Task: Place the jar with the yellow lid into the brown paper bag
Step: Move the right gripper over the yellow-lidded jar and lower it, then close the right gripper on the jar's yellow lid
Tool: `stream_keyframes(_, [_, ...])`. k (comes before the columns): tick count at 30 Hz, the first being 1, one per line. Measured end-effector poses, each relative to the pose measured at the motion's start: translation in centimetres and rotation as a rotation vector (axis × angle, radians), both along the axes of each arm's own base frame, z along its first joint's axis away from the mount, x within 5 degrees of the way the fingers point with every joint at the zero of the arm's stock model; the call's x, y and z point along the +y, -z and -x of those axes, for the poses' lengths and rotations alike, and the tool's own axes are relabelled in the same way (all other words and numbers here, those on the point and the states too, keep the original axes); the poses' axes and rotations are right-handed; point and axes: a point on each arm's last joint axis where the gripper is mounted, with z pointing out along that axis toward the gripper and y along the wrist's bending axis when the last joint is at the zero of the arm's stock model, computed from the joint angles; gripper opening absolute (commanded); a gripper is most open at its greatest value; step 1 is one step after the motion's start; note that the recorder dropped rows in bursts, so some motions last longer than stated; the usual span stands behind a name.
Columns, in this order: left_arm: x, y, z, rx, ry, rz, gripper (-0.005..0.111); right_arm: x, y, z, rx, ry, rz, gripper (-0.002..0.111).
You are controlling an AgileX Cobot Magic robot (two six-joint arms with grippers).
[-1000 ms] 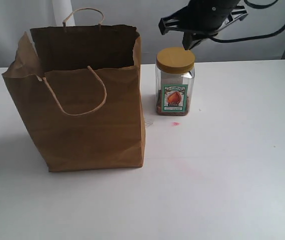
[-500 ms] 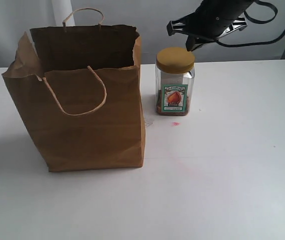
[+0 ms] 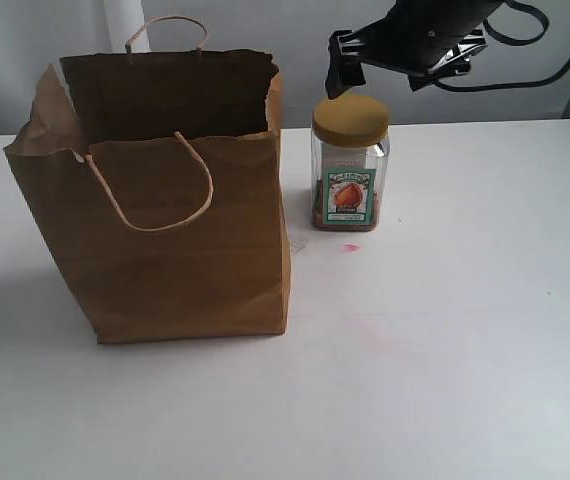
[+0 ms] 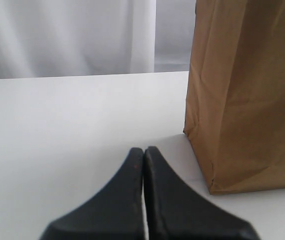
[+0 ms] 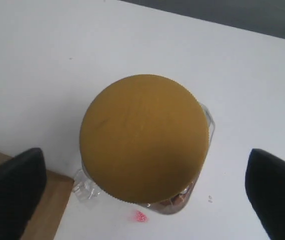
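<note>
The yellow-lidded jar (image 3: 350,170) stands upright on the white table, just right of the brown paper bag (image 3: 165,230), which stands open with its back handle up and its front handle hanging down. My right gripper (image 3: 385,70) hovers just above the jar's lid, open wide. In the right wrist view the mustard lid (image 5: 145,137) lies between the two dark fingers (image 5: 12,192), and neither touches it. My left gripper (image 4: 143,151) is shut on nothing, well above the table, out in front and to the left of the bag (image 4: 242,100). It is out of the exterior view.
A small pink spot (image 3: 351,247) marks the table in front of the jar. A black cable (image 3: 545,60) loops behind the right arm. White curtain hangs behind the table (image 3: 445,330).
My right gripper has shifted and turned a little above the jar's lid. The jar and the bag have not moved.
</note>
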Motion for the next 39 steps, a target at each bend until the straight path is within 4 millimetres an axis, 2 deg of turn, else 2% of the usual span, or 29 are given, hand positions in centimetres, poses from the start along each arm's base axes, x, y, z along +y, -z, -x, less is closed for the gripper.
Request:
stream_keyframes(5, [0.0,0.0,0.0,0.000,0.000,0.000,0.001,0.1,-0.2,-0.2,-0.033,-0.007,-0.002,0.105])
stream_keyframes(14, [0.0,0.0,0.0,0.000,0.000,0.000,0.001,0.7,-0.2,-0.5,-0.085,-0.120,0.029,0.105])
stream_keyframes(23, [0.0,0.0,0.0,0.000,0.000,0.000,0.001,2.6,1.9,-1.7,-0.114,-0.196,0.081,0.105])
stream_keyframes(31, [0.0,0.0,0.0,0.000,0.000,0.000,0.001,2.3,2.4,-2.2,-0.144,-0.190,0.115,0.105])
stream_keyframes(39, [0.0,0.0,0.0,0.000,0.000,0.000,0.001,2.0,3.8,-2.6,-0.113,-0.204,0.169,0.105])
